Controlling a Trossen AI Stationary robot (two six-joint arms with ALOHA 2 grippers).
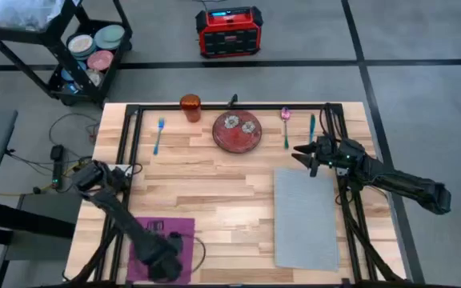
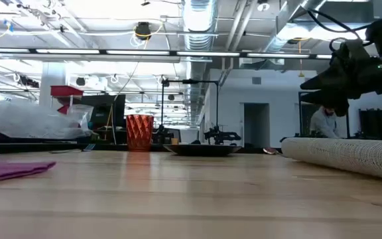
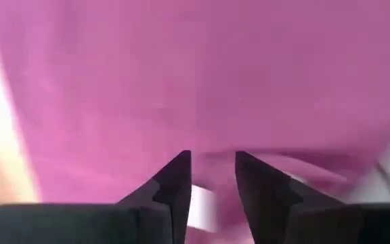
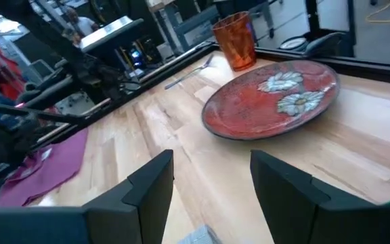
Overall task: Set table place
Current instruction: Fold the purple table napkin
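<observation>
Lettering could not be read on any item; the red and black box [image 1: 229,32] on the floor beyond the table [image 1: 214,192] bore markings too small to make out.

Placemat [image 1: 305,218]: grey, rectangular, lying flat on the table's right half. In the low view its near edge [image 2: 350,156] appeared as a thick textured roll. Plate [image 1: 237,132]: red, round, with two pale flower motifs, at the far middle of the table; the right wrist view [image 4: 271,98] showed the pattern most clearly. Cup [image 1: 190,106]: orange, faceted, upright, just left of the plate. Blue fork [image 1: 159,134] lay left of the cup; pink spoon [image 1: 286,117] and teal utensil [image 1: 312,122] lay right of the plate. Purple napkin [image 1: 157,250] lay at the near left corner.

Left gripper [image 1: 166,250] was down over the napkin; its wrist view showed the fingers [image 3: 175,186] narrowly parted against purple cloth, and whether they held it could not be told. Right gripper [image 1: 304,154] hovered above the table between the placemat's far edge and the utensils, jaws wide apart and empty.

A black cart [image 1: 62,48] holding stacked dishes [image 1: 94,48] stood off the table's far left corner, seen from above and partly from the side.
</observation>
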